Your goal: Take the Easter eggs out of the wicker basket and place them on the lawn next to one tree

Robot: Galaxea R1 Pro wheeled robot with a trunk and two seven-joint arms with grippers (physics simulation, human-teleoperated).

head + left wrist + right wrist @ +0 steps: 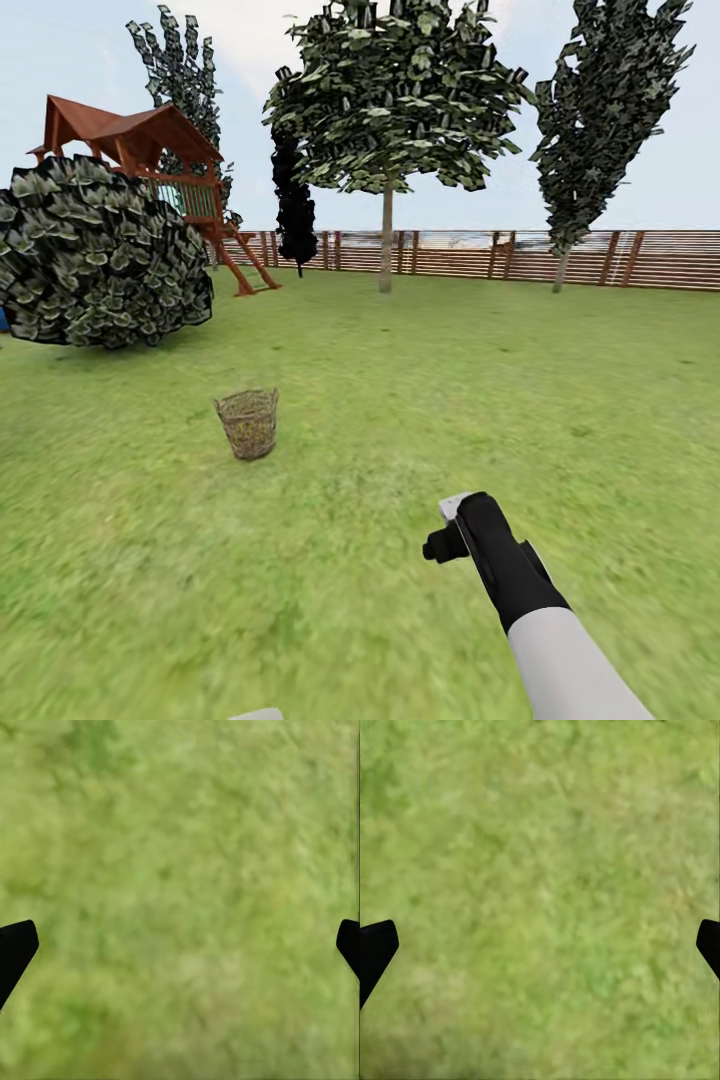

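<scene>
The wicker basket (247,422) stands upright on the lawn (420,400), ahead and to the left in the head view. Its weave hides the inside, so the three Easter eggs are out of view. A tree (386,245) with a pale straight trunk and a broad canopy rises far back by the fence. My right arm (520,590) reaches forward low at the right, well short of the basket. In the wrist views, my left gripper (180,952) and right gripper (540,952) both hang open over bare grass, fingertips (16,949) (376,949) wide apart and holding nothing.
A big round leafy bush (100,260) sits left of the basket, with a wooden playset (150,150) behind it. A dark cypress-like tree (295,210) and a second slim tree (562,265) stand along the brown slat fence (640,258). Open grass lies between me and them.
</scene>
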